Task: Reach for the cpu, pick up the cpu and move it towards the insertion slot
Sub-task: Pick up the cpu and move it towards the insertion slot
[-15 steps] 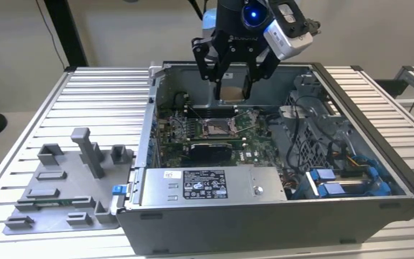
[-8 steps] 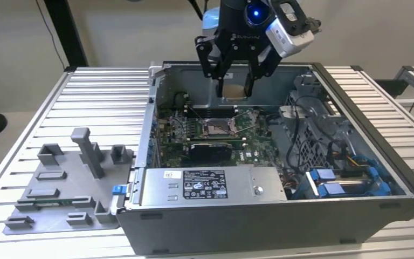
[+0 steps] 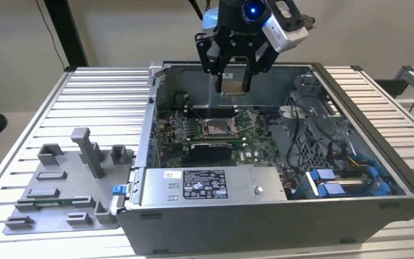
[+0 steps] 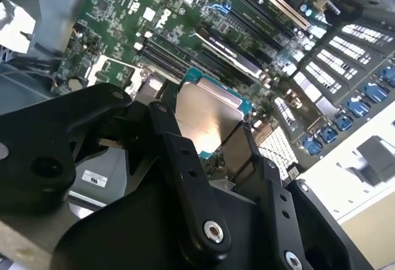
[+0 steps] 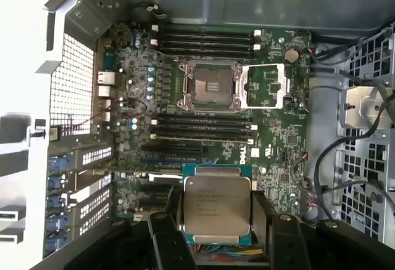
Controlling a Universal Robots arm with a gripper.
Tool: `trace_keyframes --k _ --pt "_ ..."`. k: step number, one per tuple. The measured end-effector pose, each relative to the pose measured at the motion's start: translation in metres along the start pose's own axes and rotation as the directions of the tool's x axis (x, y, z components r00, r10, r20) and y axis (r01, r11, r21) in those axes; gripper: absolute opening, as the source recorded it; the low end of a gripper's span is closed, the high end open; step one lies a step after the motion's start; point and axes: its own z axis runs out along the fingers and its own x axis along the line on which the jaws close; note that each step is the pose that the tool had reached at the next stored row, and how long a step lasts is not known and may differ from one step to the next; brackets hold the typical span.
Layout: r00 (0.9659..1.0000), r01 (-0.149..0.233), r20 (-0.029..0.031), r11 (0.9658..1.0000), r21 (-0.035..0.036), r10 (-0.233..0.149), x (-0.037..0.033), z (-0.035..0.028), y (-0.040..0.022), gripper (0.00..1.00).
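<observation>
The pincer (image 3: 234,81) hangs above the far part of the open computer case (image 3: 351,178), its black fingers (image 5: 165,233) clamped on the cpu (image 3: 234,85), one on each of two opposite edges. The cpu is off the surface and held in the air over the green motherboard (image 5: 278,134); in both wrist views its pale metal top shows between the fingers, with a teal rim around it. In the exterior view the chip sits higher and farther back than the insertion slot (image 3: 216,128), well apart from it. The insertion slot lies in the middle of the motherboard, its shiny frame around a dark centre, and in the first wrist view its hinged cover (image 5: 266,85) lies open just beside it. Memory slots (image 5: 203,128) run in dark rows between the slot and the held chip. On the slatted surface (image 3: 99,102) at the exterior view's left, beside the case, rests the grey fixture plate (image 3: 63,189) with its upright blocks.
</observation>
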Motion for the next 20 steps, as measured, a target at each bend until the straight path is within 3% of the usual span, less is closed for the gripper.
trace_keyframes --k 13,20 --pt "1.0000 0.000 0.0000 1.0000 -0.0001 0.000 -0.0003 0.0002 0.0018 0.00" --pt "1.0000 0.000 0.0000 1.0000 0.0000 0.000 -0.0028 0.0008 0.0123 0.00"
